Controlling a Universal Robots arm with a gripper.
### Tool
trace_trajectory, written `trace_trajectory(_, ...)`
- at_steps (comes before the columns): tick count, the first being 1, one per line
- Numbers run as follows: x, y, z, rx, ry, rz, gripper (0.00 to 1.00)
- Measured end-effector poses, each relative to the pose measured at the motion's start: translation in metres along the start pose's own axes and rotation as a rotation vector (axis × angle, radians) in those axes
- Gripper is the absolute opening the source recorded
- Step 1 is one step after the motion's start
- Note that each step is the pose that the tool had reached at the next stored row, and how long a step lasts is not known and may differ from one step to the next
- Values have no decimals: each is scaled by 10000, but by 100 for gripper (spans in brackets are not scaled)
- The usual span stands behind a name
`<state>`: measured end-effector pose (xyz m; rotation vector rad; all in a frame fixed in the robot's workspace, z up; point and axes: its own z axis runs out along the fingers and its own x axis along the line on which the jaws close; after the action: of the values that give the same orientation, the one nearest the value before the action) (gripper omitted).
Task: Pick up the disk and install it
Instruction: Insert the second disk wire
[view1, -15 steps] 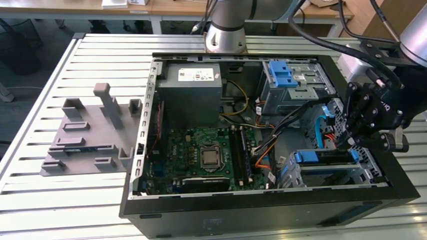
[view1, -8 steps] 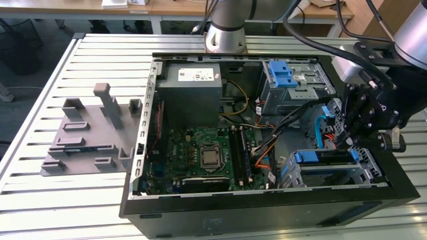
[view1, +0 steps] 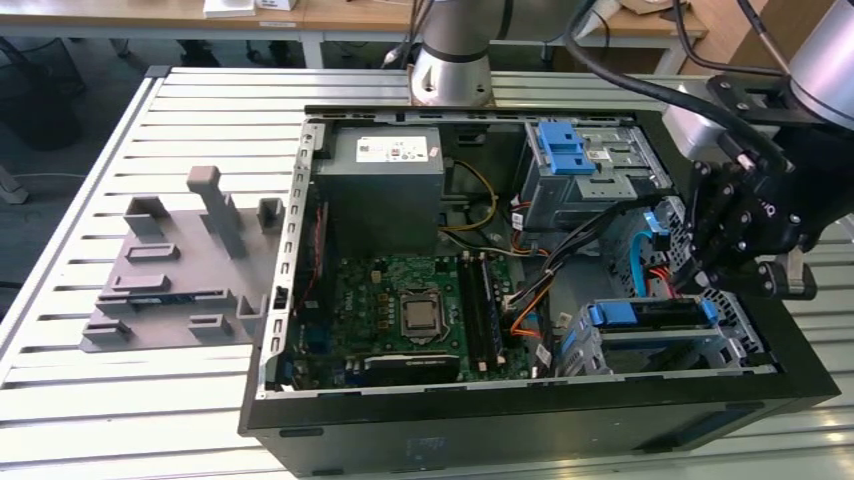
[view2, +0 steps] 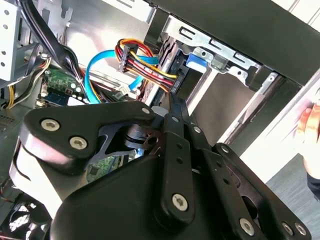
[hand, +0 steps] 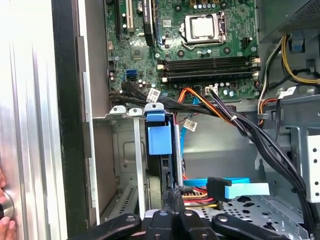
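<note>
In the exterior view, the open computer case (view1: 534, 420) is lying on the slatted table (view1: 80, 400). The gripper (view1: 714, 285) is reaching into the case corner at the exterior view's right. Just below it, the disk (view1: 661, 318) is sitting in the grey drive bay (view1: 731, 345), and its blue bracket is facing the motherboard (view1: 414, 310).

In the second wrist view, the fingers (view2: 175, 130) are running together to a narrow point beside the bundle of coloured power wires (view2: 145, 67) and the blue flat cable (view2: 95, 65). A person's hand (view2: 310, 120) is showing outside the case wall.

In the first wrist view, the disk is appearing edge-on and standing straight between the bay walls, with its blue bracket (hand: 159, 137) at the far end. The fingertips are nearly together at its near edge. I cannot tell if they are pinching a thin edge or only pressing against it.

In my judgement, the work is now at the seating of the disk. To do it well, the push should go straight along the bay rails, without tilting, so that the bracket does not jam on one side. The loose cables near the fingertips should be kept out of the slot, because a trapped cable could stop the disk before it is fully in.
</note>
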<state>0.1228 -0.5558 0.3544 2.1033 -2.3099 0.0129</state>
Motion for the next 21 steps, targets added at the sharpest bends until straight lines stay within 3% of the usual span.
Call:
trace_trajectory(4,1,21,-31,43,-9,0,11)
trace_trajectory(11,18,187,-32,169,-18,3,11)
trace_trajectory(18,21,218,-126,229,-22,5,11)
trace_trajectory(21,24,258,-134,243,-27,4,11)
